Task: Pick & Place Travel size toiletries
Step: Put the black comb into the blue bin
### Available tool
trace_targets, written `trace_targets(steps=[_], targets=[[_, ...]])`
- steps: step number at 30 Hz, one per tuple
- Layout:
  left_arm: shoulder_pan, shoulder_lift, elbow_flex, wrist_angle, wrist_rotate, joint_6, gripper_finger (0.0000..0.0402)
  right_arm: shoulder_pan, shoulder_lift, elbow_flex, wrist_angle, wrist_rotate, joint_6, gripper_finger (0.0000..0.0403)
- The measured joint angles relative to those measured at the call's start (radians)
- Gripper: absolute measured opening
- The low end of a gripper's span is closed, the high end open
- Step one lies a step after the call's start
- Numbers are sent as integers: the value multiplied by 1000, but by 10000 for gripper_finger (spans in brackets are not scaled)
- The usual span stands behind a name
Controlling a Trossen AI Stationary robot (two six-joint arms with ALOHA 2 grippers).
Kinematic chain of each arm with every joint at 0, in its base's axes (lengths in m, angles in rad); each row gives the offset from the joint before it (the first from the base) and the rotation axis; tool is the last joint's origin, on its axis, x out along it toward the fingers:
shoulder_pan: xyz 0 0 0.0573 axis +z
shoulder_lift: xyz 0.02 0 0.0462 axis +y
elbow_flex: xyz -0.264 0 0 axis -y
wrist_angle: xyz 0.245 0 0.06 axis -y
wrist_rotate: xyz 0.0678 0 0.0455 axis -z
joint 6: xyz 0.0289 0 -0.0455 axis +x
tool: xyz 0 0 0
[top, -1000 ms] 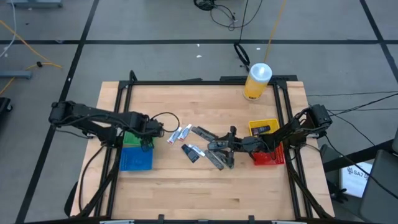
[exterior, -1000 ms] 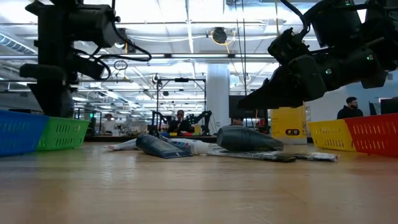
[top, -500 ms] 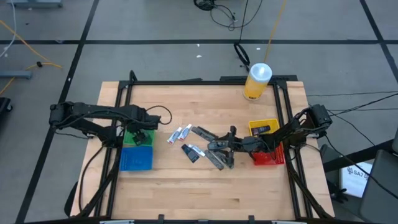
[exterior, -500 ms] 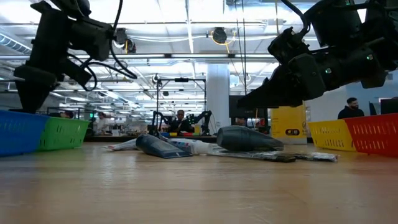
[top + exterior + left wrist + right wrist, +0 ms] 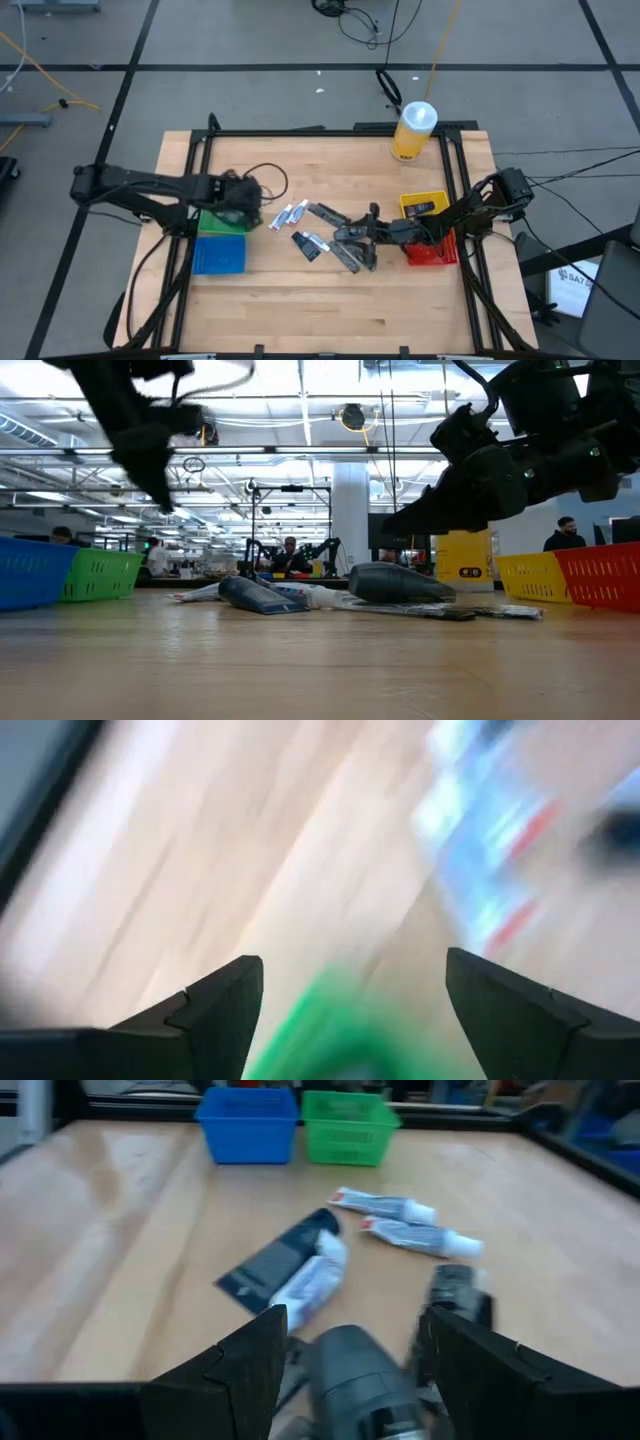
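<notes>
The travel size toiletries lie mid-table: two white-and-blue tubes (image 5: pixel 290 214) (image 5: pixel 400 1220), a dark packet (image 5: pixel 275 1262) with another tube (image 5: pixel 315 1285) against it, and grey sticks (image 5: pixel 325 213). A dark grey rounded item (image 5: pixel 400 582) (image 5: pixel 360 1365) lies flat on the wood. My right gripper (image 5: pixel 350 236) (image 5: pixel 352 1320) hovers open just above it, a finger on either side and a gap beneath in the low view. My left gripper (image 5: pixel 250 203) (image 5: pixel 350 970) is open with nothing between its fingers. It is raised by the green bin (image 5: pixel 213 220), short of the two tubes.
A blue bin (image 5: pixel 218 255) stands against the green one at the left. A yellow bin (image 5: pixel 423 205) and a red bin (image 5: pixel 432 252) stand at the right. A big yellow bottle (image 5: pixel 413 130) is at the far edge. People (image 5: pixel 565 532) show in the room beyond.
My left gripper was already by the green bin. It has since risen and swung toward the table's middle, tipping more. My right gripper and the toiletries have kept still.
</notes>
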Motion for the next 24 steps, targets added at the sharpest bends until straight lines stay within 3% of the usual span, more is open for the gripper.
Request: trace_targets(steps=[5,8,11,16,19,24], targets=[[-74,1,-165,683,11,240,304,-1,0,0,-1,-85,65,221],[-80,63,-263,1040,75,311,305,-2,-16,0,-24,-92,84,223],[-78,142,-323,1289,133,312,302,18,-87,34,-204,-138,107,230],[-81,286,-338,1453,151,301,300,72,-212,174,-787,-115,261,250],[-89,364,-316,1508,162,303,303,105,-237,235,-1038,-115,404,255],[-97,484,-269,1586,276,298,303,146,-221,245,-1140,-141,626,252]])
